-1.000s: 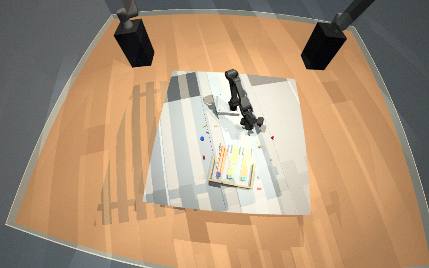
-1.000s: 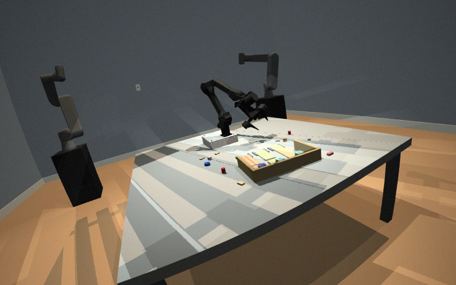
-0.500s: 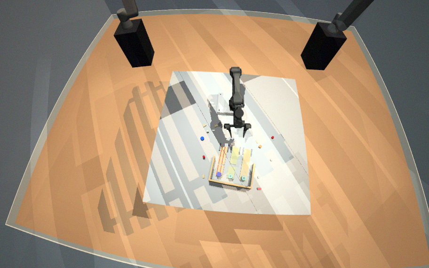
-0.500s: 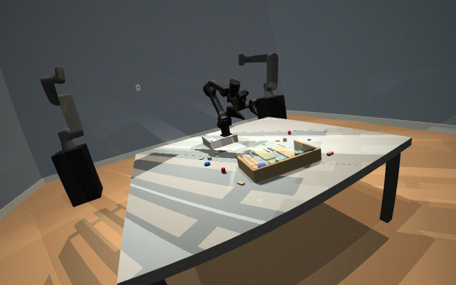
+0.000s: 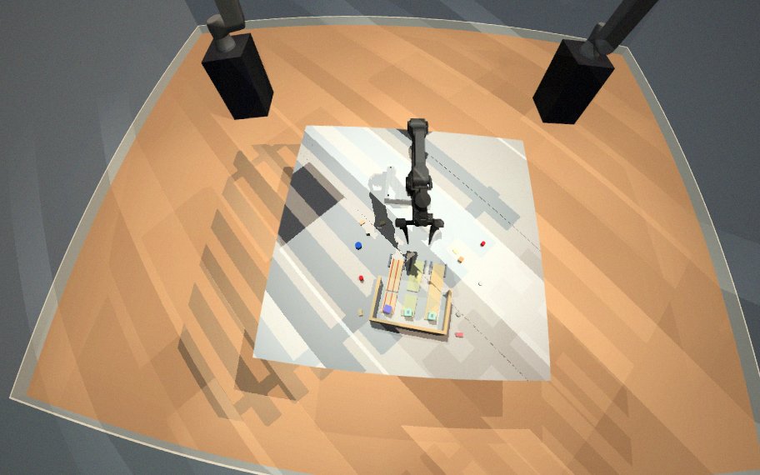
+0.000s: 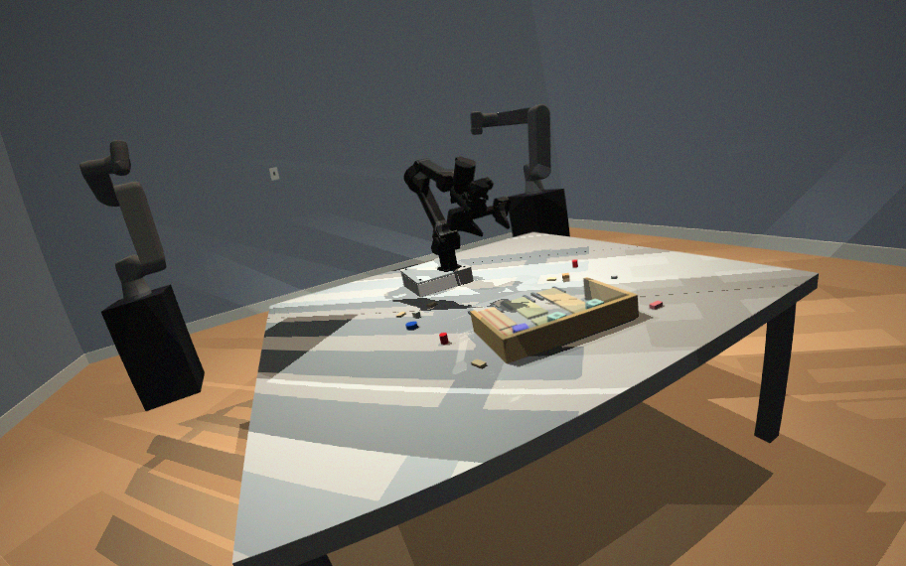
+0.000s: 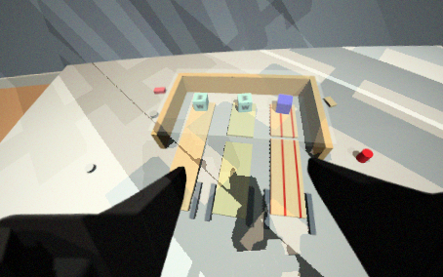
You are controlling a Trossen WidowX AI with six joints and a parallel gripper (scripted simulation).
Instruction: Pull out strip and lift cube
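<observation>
A plain tan strip (image 5: pixel 434 291) (image 7: pixel 194 146) runs in one piece and carries a teal cube (image 5: pixel 432 316) (image 6: pixel 594 303) (image 7: pixel 200 101) with dark letter marks. The yellow-green middle strip (image 5: pixel 413 284) (image 7: pixel 241 124) is split by a gap; a similar lettered teal cube (image 5: pixel 407 312) (image 6: pixel 556 316) (image 7: pixel 245 102) is on its far piece. The red-lined strip (image 5: pixel 395 273) (image 7: pixel 289 171) is also split and bears a plain purple cube (image 5: pixel 387 308) (image 6: pixel 520 328) (image 7: pixel 284 103). My gripper (image 5: pixel 419 243) (image 6: pixel 493 229) (image 7: pixel 246 168) is open and empty, above the table, short of the strips' near ends.
A wooden tray (image 5: pixel 408 327) (image 6: pixel 574 330) (image 7: pixel 249 85) walls three sides around the cubes; a clear sheet seems to cover it. Short grey rails (image 7: pixel 196 201) flank the strips' near ends. A red cylinder (image 5: pixel 361 277) (image 6: pixel 443 338) (image 7: pixel 364 155) and a blue disc (image 5: pixel 357 245) (image 6: pixel 411 325) lie beside it.
</observation>
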